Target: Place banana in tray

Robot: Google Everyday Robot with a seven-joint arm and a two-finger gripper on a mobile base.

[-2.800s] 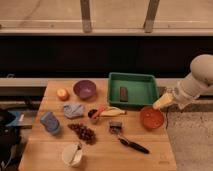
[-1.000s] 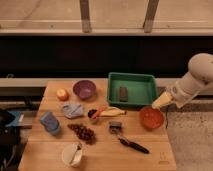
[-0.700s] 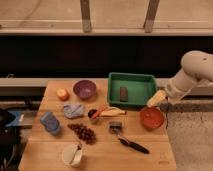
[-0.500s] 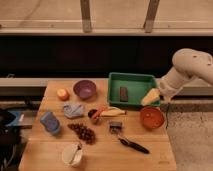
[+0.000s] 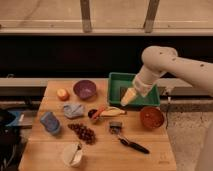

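The banana (image 5: 114,112) is small and pale yellow. It lies on the wooden table just in front of the green tray (image 5: 114,84), next to an orange-red stick-like item (image 5: 98,112). A dark item (image 5: 125,91) lies inside the tray. My gripper (image 5: 128,98), with its yellowish tip, hangs over the tray's front edge. It is up and to the right of the banana and apart from it. The white arm reaches in from the right.
A purple bowl (image 5: 85,89) stands left of the tray and an orange bowl (image 5: 151,117) front right of it. Also on the table are an orange fruit (image 5: 62,94), a grey cloth (image 5: 74,110), a blue sponge (image 5: 50,122), grapes (image 5: 83,133), a white cup (image 5: 72,154) and a black utensil (image 5: 132,145).
The arm has swung left, carrying the gripper from beside the orange bowl to over the tray's front edge. The banana has not moved.
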